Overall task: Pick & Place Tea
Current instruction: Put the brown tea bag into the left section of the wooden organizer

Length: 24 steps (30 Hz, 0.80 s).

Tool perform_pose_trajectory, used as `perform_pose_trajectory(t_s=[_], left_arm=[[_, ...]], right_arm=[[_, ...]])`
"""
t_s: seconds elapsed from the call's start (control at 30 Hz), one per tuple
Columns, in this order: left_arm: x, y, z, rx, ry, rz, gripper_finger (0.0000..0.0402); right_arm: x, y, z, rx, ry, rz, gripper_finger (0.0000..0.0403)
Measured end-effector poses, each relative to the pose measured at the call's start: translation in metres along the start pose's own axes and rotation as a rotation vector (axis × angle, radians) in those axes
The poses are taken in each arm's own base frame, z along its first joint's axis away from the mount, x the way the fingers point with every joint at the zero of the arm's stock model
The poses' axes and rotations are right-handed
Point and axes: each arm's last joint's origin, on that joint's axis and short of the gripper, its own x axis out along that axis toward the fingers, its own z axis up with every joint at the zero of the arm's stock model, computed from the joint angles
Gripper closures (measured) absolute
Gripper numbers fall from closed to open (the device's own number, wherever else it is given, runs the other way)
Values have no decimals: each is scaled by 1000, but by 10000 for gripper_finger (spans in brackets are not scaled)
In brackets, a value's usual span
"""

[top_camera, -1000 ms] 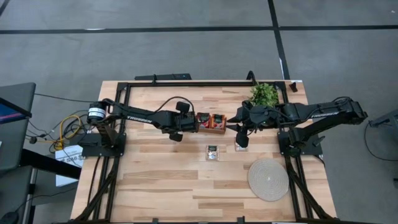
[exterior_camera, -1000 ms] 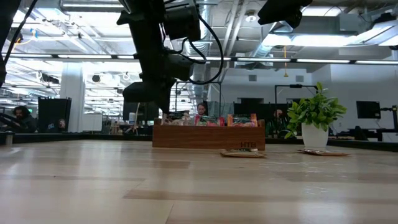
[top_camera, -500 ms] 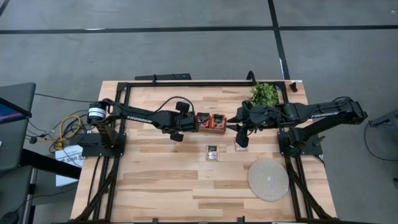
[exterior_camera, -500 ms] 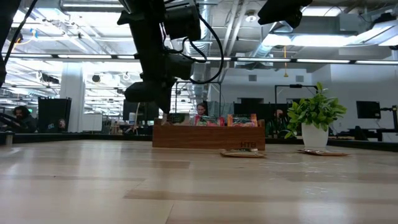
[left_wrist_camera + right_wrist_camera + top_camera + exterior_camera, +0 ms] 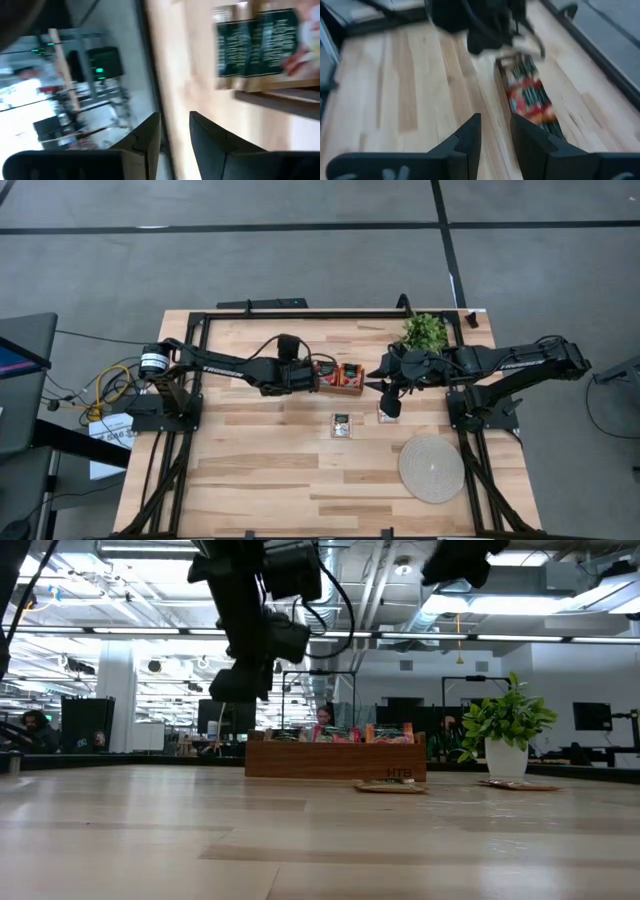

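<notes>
left gripper [image 5: 308, 376] sits at the 9 o'clock end of the wooden tea box [image 5: 335, 757], raised above the table in the low view. its fingers [image 5: 145, 137] stand a narrow gap apart with nothing between them. right gripper [image 5: 376, 385] hovers at the box's 3 o'clock end, fingers [image 5: 470, 135] likewise slightly parted and empty.

tea sachets [image 5: 340, 373], red and dark green, stand packed in the box near table centre, toward 12 o'clock. one pale sachet [image 5: 342, 424] lies flat on the wood at 6 o'clock from the box, well apart from both grippers. woven mat [image 5: 432, 468] lies toward 4 o'clock, potted plant [image 5: 424, 331] at 1 o'clock.

risks, as judged:
- sachets are tightly packed; a narrow pinch may lift two at once or miss.
- both grippers crowd one short box; simultaneous reach could collide.
- a finger catching the box wall could shove the box.
</notes>
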Motion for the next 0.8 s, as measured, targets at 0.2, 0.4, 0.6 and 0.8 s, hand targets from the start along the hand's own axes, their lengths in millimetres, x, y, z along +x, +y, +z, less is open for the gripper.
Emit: perform_pose_trajectory(t_s=[0.2, 0.4, 0.6, 0.8], left_arm=[[-25, 16, -2, -85, -65, 19, 305], [-61, 44, -6, -409, -238, -200, 305], [-81, 57, -17, -683, -337, -554, 305], [-86, 57, -23, -765, -302, -655, 305]], right_arm=[[-3, -7, -25, 14, 254, -65, 306], [-8, -8, -39, 148, 434, -31, 306], [4, -5, -49, 419, 599, -102, 306], [35, 0, -64, 514, 784, -258, 305]])
